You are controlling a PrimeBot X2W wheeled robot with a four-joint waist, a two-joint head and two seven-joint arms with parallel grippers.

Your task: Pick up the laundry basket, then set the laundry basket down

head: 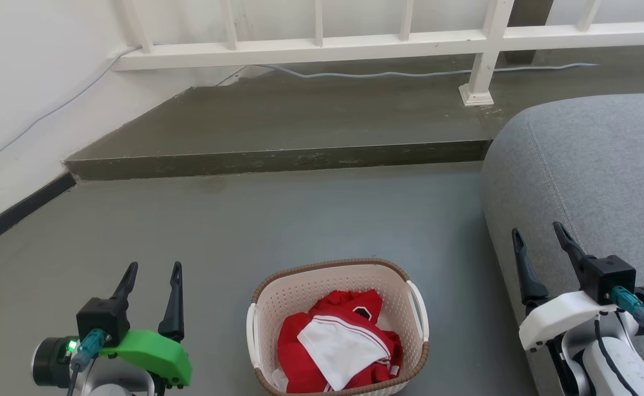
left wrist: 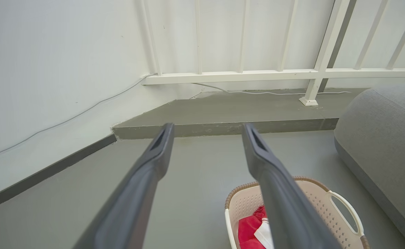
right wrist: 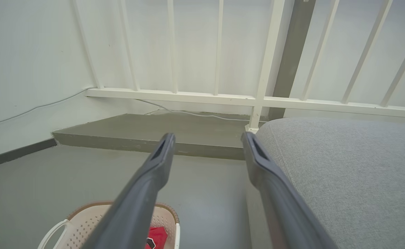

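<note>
As the head camera looks down, one laundry basket [head: 294, 300] sits on the floor [head: 245, 220] between two grippers, touching neither, with one heap of red and white clothes [head: 335, 344] inside. Both the left gripper [head: 154, 267] and the right gripper [head: 536, 228] stand spread, empty. Left wrist: basket lower right. Right wrist: basket lower left, one grey sofa [right wrist: 344, 166] at right.

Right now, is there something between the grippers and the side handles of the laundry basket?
Nothing visible. The laundry basket stands on the floor between the open left gripper and open right gripper, with both white handles free. The grey sofa is beside the right gripper, not between it and the basket.
</note>
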